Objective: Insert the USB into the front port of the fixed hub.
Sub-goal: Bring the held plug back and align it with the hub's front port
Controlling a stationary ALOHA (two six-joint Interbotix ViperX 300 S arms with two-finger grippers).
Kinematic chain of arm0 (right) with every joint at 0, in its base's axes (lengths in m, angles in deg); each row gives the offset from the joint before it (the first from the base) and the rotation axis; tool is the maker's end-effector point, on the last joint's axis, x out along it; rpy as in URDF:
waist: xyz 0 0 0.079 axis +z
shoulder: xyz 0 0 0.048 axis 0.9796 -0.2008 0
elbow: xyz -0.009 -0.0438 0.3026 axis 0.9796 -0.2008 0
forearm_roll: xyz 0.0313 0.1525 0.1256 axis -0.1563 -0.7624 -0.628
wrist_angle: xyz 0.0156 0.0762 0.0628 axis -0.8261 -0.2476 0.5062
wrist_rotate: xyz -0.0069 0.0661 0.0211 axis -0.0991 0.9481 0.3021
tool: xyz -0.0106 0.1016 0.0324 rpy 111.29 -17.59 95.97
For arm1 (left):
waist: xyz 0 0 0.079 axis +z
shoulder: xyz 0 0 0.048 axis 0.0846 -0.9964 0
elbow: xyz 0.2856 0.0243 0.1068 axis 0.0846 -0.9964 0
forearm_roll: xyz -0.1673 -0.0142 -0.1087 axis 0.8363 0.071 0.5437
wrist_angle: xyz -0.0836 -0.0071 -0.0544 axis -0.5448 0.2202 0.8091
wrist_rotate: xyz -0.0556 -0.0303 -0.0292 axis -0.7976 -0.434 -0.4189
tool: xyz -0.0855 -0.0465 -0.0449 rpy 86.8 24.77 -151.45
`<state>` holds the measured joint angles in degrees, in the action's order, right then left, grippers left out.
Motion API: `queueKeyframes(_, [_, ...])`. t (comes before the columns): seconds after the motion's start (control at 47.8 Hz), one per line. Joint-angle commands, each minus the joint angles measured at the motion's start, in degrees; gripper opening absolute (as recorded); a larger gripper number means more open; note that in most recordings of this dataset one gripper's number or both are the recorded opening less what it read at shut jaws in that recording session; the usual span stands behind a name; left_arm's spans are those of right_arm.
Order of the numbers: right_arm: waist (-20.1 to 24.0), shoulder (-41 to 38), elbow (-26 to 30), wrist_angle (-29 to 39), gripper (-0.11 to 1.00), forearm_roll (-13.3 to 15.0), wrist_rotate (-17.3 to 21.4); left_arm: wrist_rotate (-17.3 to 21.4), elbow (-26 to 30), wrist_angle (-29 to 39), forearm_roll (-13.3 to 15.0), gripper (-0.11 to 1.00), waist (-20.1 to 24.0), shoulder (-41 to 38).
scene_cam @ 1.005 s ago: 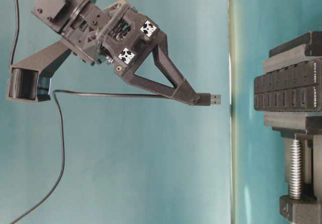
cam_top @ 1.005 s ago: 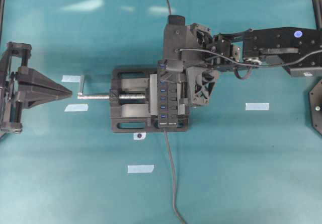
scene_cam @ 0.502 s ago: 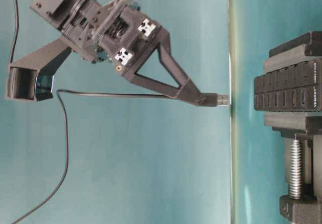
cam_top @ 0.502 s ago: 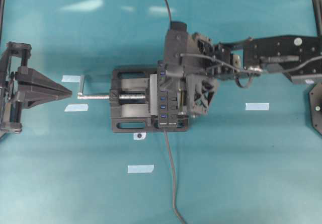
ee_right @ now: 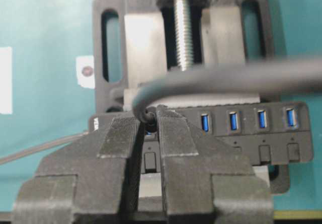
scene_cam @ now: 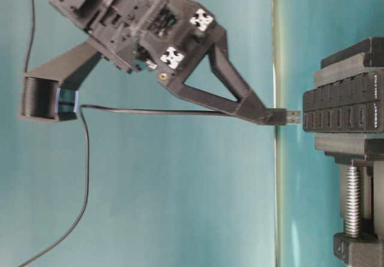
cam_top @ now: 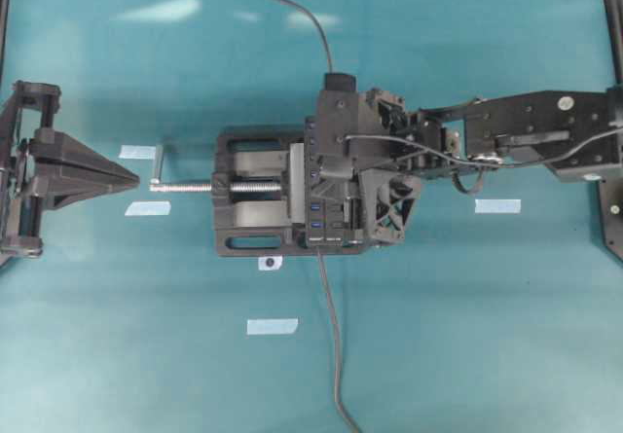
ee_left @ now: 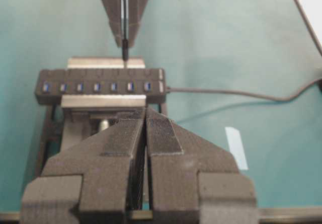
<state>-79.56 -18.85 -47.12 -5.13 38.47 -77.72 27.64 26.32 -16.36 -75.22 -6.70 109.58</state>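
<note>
Black vise (cam_top: 255,206), tape strips (cam_top: 272,326) on teal table (cam_top: 146,355)

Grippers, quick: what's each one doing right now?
Left gripper: shut, holding nothing.
Right gripper: shut on the USB, just short of the fixed hub.

black hub (ee_left: 100,79), blue ports (ee_left: 96,87); teal table (cam_top: 467,336)

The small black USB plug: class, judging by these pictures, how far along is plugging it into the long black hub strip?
Done: the right tool is shut on the small black USB plug, carried above the long black hub strip clamped in the black vise. In hand: the plug's metal tip sits just short of the ports. Left: pushing it in. The left tool waits shut, holding nothing.
</note>
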Motion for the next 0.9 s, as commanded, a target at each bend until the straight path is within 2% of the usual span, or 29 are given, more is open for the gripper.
queueKeyframes(0.0, [0.4, 0.5, 0.6, -0.4, 0.08, 0.2, 0.3, -0.1, 0.8, -0.4, -0.1, 0.0, 0.0, -0.2])
queueKeyframes(0.879, [2.8, -1.9, 0.7, -0.4, 0.08, 0.2, 0.4, -0.1, 0.7, -0.4, -0.1, 0.0, -0.1, -0.3])
